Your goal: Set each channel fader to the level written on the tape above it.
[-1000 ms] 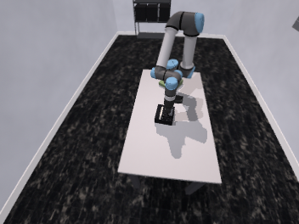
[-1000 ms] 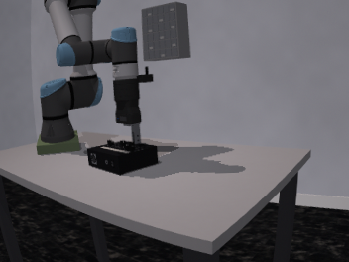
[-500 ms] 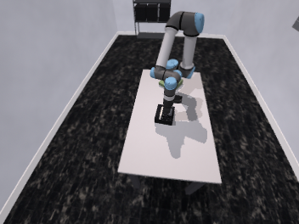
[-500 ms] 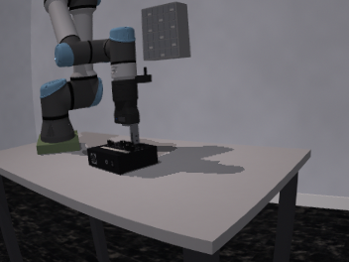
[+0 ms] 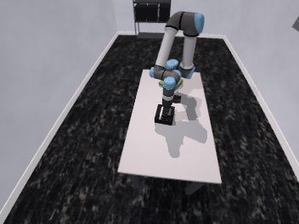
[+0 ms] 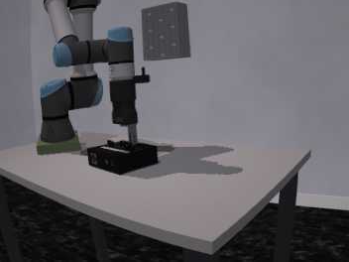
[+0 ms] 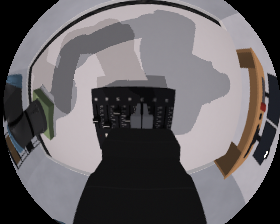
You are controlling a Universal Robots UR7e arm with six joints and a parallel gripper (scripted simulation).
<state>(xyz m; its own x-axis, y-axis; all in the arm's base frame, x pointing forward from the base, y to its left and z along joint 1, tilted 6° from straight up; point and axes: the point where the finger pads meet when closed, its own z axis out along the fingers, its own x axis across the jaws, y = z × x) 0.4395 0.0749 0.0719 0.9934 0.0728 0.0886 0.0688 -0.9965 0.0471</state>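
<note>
The black lighting desk [image 5: 160,117] [image 6: 124,160] [image 7: 103,111] stands on its feet near the middle of the white table [image 5: 170,154] [image 6: 208,196] [image 7: 206,128]. My gripper [image 5: 168,110] [image 6: 133,140] [image 7: 141,109] is shut with nothing between the fingers. It points straight down and its tip is at the desk's top panel, among the fader slots. In the wrist view the fingers hide the near part of the panel. Several fader slots show as thin dark lines. The tape labels and the cap lines are too small to read.
The arm's green base pad [image 5: 181,82] [image 6: 57,145] sits at the table's far end, behind the desk. A dark shelf [image 5: 152,10] stands against the back wall. A grey panel [image 6: 166,30] hangs on the wall. Dark carpet surrounds the table.
</note>
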